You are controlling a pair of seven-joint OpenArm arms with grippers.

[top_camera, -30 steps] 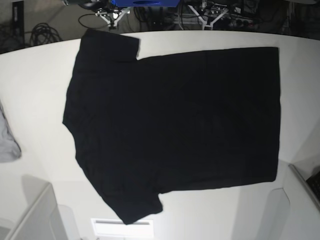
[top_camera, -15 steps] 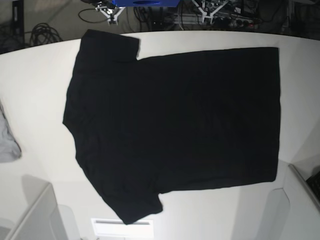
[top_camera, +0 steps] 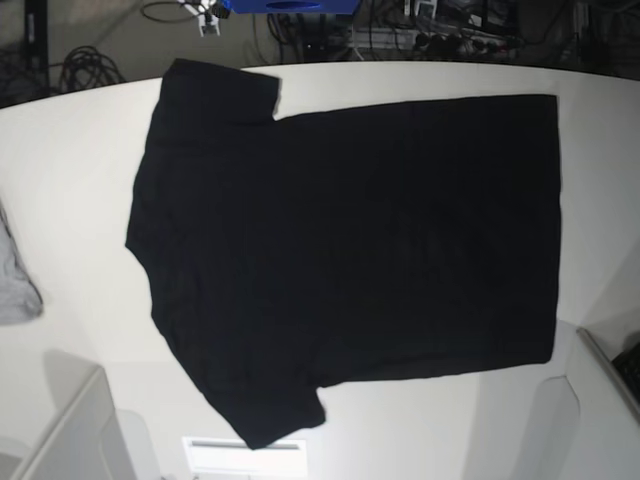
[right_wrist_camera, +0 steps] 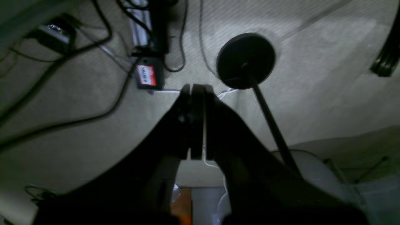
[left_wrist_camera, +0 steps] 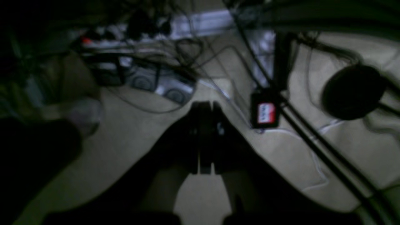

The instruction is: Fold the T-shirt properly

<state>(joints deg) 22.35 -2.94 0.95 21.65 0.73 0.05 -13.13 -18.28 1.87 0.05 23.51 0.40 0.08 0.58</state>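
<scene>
Plain black short-sleeved fabric T-shirt (top_camera: pixel 350 250) flat, centre frame, unfolded. Left gripper (left_wrist_camera: pixel 204 109), right gripper (right_wrist_camera: pixel 196 90) closed, empty — advise opening both, pinching sleeve-side edge evenly.

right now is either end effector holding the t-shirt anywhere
No. Both the left end effector and the right end effector are shut on nothing, over the floor. The T-shirt lies flat, untouched, on the table.

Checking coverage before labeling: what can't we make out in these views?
- T-shirt: neck tag and patch not visible in base view; fabric uniformly black.
- Grey cloth: cut off by base view's left edge.
- Left gripper, right gripper: both shut; wrist views show only floor, dark and blurred.
</scene>
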